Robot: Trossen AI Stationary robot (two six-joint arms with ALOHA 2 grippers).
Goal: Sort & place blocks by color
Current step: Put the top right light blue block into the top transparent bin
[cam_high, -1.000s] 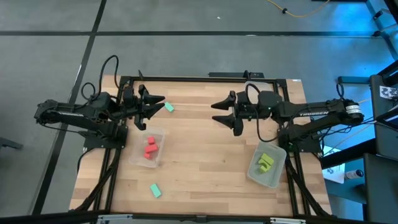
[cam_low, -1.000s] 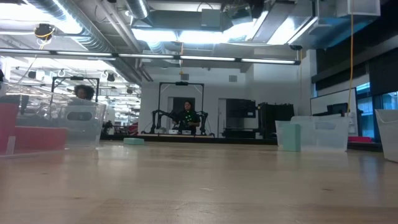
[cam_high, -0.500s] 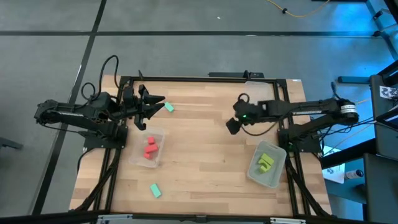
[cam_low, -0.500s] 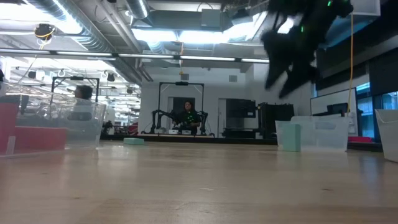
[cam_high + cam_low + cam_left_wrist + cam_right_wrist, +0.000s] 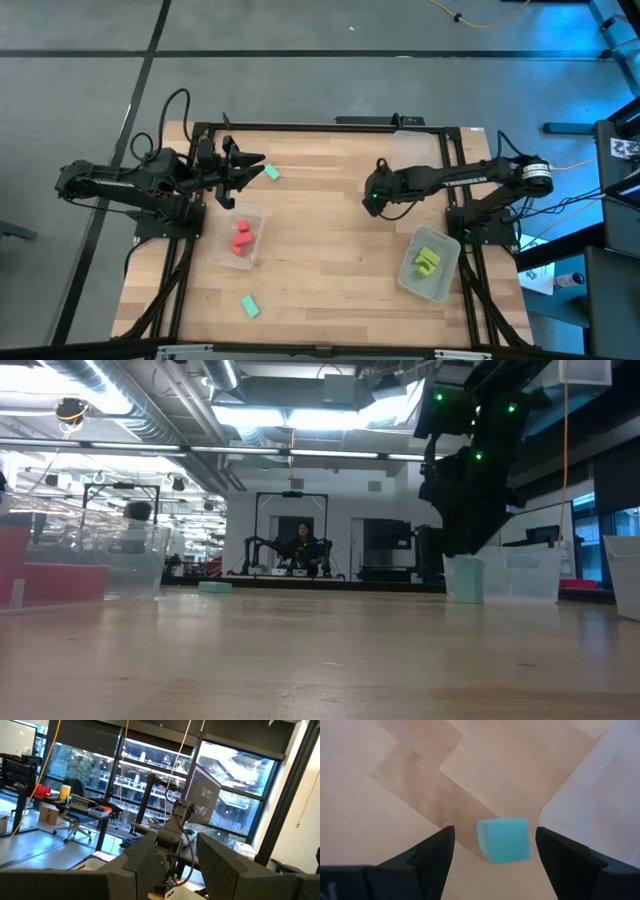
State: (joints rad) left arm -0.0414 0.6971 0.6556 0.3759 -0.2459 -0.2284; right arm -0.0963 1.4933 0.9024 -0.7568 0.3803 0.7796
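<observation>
Right claw (image 5: 492, 857) hung over the desk (image 5: 330, 270), pointed down, w/ a teal block (image 5: 503, 840) lying directly under it, framed betw. the two dark fingers (image 5: 432, 852). Jaws stood wide apart, nothing held; gaps showed on both sides of the block. Block looked roughly cubic in the right wrist view, so no clear long axis; its faces sat a bit skewed to the finger line. A clear tray edge (image 5: 600, 790) lay just beside the block.

In the high view the right claw (image 5: 374, 200) covered that block, near the desk's middle, well apart from the tray of yellow-green blocks (image 5: 428, 262). Judged: a straight drop would do, maybe a small wrist turn to square up.

Left claw (image 5: 243, 170) waited beside a 2nd teal block (image 5: 271, 173), partly open, empty. Red blocks (image 5: 241, 238) sat in a tray just nearer than it. A 3rd teal block (image 5: 249, 306) lay near the desk's front edge, closer to the left arm.
</observation>
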